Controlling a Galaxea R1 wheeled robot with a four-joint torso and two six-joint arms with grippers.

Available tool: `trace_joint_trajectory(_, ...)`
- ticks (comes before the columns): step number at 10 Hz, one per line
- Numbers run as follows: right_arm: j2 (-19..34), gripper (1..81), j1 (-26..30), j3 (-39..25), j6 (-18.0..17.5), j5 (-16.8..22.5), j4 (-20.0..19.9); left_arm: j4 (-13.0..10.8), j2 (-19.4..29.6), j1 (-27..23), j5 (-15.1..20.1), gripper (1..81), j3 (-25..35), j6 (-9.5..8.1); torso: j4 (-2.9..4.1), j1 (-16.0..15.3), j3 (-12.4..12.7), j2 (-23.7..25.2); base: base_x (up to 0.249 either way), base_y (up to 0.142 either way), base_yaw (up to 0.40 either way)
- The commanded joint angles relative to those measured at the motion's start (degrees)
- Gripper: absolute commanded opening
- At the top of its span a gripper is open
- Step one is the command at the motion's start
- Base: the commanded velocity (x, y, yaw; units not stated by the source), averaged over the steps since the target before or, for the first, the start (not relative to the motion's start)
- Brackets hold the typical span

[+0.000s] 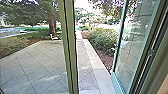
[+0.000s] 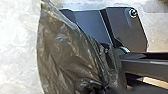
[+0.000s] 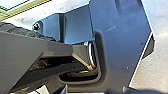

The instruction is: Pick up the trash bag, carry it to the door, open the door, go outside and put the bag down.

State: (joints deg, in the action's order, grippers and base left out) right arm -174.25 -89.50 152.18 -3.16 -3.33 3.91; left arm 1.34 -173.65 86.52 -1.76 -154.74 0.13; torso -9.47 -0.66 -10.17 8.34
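Note:
The trash bag (image 2: 62,52), dark, thin and wrinkled, shows large in the left wrist view. Its plastic gathers tightly at my left gripper (image 2: 101,89), which is shut on it. In the right wrist view, the dark plate of my right gripper (image 3: 95,90) shows close up. Dark crinkled plastic (image 3: 15,28) shows behind the robot's jointed bar there. The head view has a glazed door (image 1: 135,42) with a green frame standing open on the right, and an upright green frame edge (image 1: 68,45) near the middle.
Beyond the doorway lies a paved yard (image 1: 37,65), with a paler strip (image 1: 96,65) running along its right. Shrubs (image 1: 103,40) and a mulch bed (image 1: 101,56) border it. A tree (image 1: 52,25) stands farther back on the left.

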Motion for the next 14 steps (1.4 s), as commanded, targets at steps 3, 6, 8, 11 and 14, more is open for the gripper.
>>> trace_joint_trajectory(3, -0.33, 81.1, 2.17, -0.49, 0.17, 2.89, 0.22, -0.46, -0.21, -2.79, 2.99, 1.0, 0.4, 0.39, 0.0, 0.0, 0.0, 0.0, 0.0, 0.0, 0.0)
trace_joint_trajectory(6, -0.33, 81.1, 2.17, -0.49, 0.17, 2.89, 0.13, -0.55, -0.29, -2.71, 2.81, 1.0, 0.22, 0.39, 0.0, 0.0, 0.0, 0.0, 0.0, 0.0, 0.0)
trace_joint_trajectory(8, -0.33, 81.1, 2.17, -0.49, 0.08, 2.89, 0.05, -0.55, -0.29, -2.71, 2.81, 1.0, 0.13, 0.39, 6.0, 0.0, 0.0, 0.02, 0.0, 0.0, 0.0)
trace_joint_trajectory(11, -0.24, 81.1, 2.09, -0.49, -0.01, 2.89, -0.05, -0.64, -0.29, -2.71, 2.81, 1.0, 0.13, 0.39, 4.7, 0.0, 0.0, 0.02, 0.0, 0.0, 0.0)
trace_joint_trajectory(14, -0.33, 81.1, 2.09, -0.49, 0.08, 2.89, -0.05, -0.73, -0.21, -2.8, 2.72, 1.0, 0.13, 0.39, 5.72, 0.0, 0.0, 0.02, 0.0, 0.0, 0.0)
